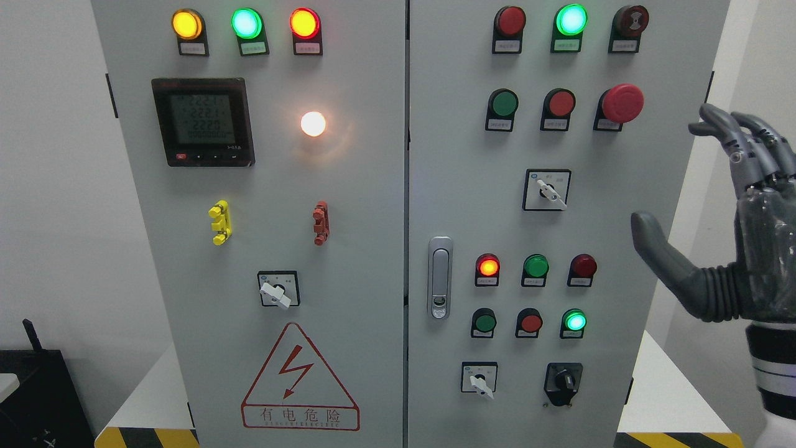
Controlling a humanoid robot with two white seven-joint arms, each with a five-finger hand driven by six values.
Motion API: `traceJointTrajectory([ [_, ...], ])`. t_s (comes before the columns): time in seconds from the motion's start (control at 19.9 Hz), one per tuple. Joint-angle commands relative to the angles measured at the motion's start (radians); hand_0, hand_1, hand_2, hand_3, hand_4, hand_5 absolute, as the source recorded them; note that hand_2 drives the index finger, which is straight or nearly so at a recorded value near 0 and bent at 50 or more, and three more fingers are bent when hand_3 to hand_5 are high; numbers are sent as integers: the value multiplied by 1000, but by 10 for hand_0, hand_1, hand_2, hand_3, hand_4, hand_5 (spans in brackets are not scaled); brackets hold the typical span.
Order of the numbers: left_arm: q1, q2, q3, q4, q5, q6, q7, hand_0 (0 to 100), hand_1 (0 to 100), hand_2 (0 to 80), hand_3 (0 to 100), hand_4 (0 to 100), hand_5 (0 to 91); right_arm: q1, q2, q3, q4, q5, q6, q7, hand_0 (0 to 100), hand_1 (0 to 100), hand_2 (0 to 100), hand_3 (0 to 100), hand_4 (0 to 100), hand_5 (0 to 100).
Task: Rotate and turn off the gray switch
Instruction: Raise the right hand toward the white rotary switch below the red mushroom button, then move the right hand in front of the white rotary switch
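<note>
Likely stiff and detented, the gray switch [551, 193] should be pinched across its lever; the right robot hand [734, 218], at three o'clock, is spread wide, empty.

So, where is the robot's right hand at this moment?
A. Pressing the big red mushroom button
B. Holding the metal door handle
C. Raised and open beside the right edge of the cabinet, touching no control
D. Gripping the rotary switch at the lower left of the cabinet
C: the right hand is up at the right side of the cabinet with fingers spread, apart from every switch and button.
</note>
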Motion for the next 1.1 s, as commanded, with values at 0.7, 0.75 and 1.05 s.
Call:
traceJointTrajectory([
  [0.7,0,0,32,0,0,0,0,120,389,0,0,0,0,-1,93,85,97,8,173,-3,222,267,325,629,736,950],
  [0.75,0,0,32,0,0,0,0,120,389,0,0,0,0,-1,106,90,97,8,181,-3,185,272,333,634,739,954],
  [1.05,0,0,32,0,0,0,0,120,389,0,0,0,0,3,141,119,113,61,236,-3,86,281,389,663,758,968],
])
